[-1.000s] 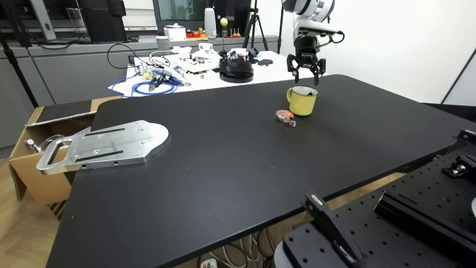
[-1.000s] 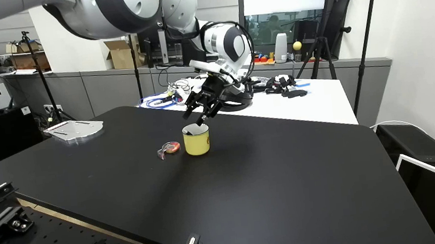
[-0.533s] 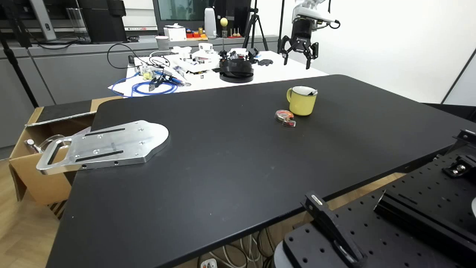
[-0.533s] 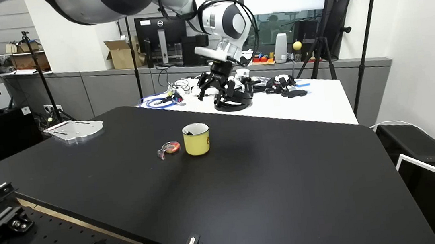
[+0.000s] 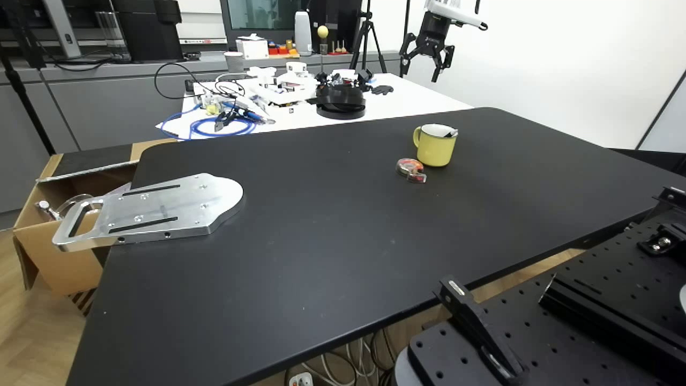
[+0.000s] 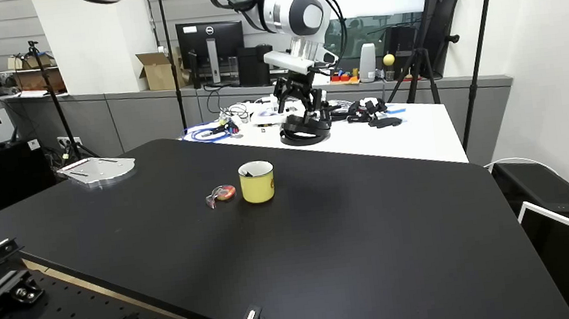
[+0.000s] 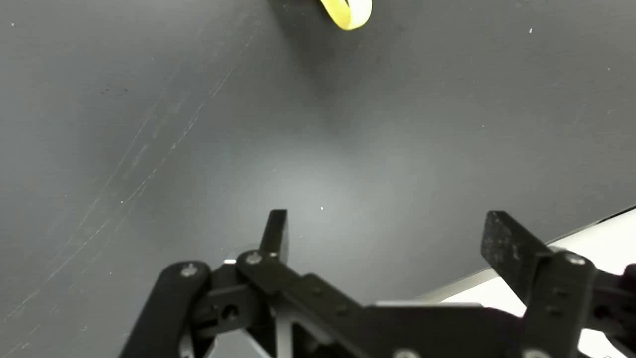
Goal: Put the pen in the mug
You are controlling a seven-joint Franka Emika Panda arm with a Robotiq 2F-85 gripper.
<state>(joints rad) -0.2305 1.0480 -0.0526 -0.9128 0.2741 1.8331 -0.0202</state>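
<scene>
Two fingers (image 7: 512,251) of our gripper (image 7: 387,231) are standing spread, higher than the mug (image 5: 435,150) and well away from it. Inside the mug we are seeing a dark end of the pen (image 6: 247,174); a reddish object (image 5: 411,169) is lying just beside the mug.

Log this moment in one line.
claw: open, nothing held | mug: upright on black tabletop | pen: apparently in mug, partly hidden | task: apparently done

The mug (image 5: 435,149) stood on the table (image 5: 321,252), pen (image 6: 248,174) inside, tape (image 5: 410,168) just left, plate (image 5: 171,205) well left at the edge.
</scene>
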